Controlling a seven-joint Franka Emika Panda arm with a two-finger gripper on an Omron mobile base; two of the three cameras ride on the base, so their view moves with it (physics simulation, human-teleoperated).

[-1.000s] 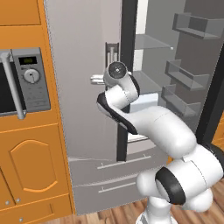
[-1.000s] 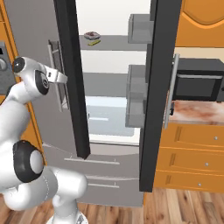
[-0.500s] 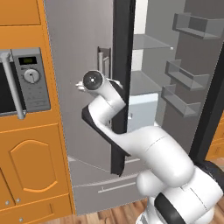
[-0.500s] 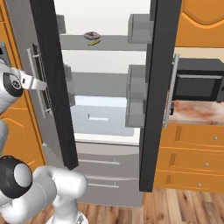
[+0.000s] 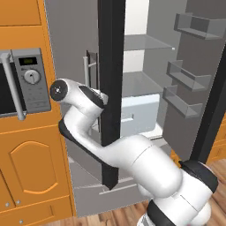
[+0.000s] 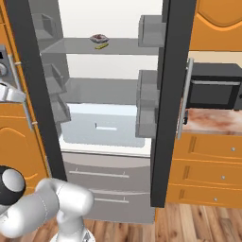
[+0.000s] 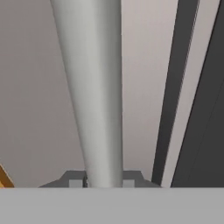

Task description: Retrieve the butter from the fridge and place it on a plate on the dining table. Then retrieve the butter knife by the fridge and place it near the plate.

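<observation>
Up on fridge point(image 6: 118, 142) shelf, butter point(image 6: 100, 46), claw point(image 7: 104, 181) clamping door handle point(image 7: 89, 87)

Arm reaches left, claw point(image 7: 103, 181) apparently clamped shut.

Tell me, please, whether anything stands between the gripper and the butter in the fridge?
Yes. The gripper is shut on the left door's handle, outside the fridge. That open door stands between it and the butter on the upper shelf.

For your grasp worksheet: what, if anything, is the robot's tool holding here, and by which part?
The tool is shut on the fridge's left door handle, gripping the vertical bar itself, with one finger on each side.
</observation>
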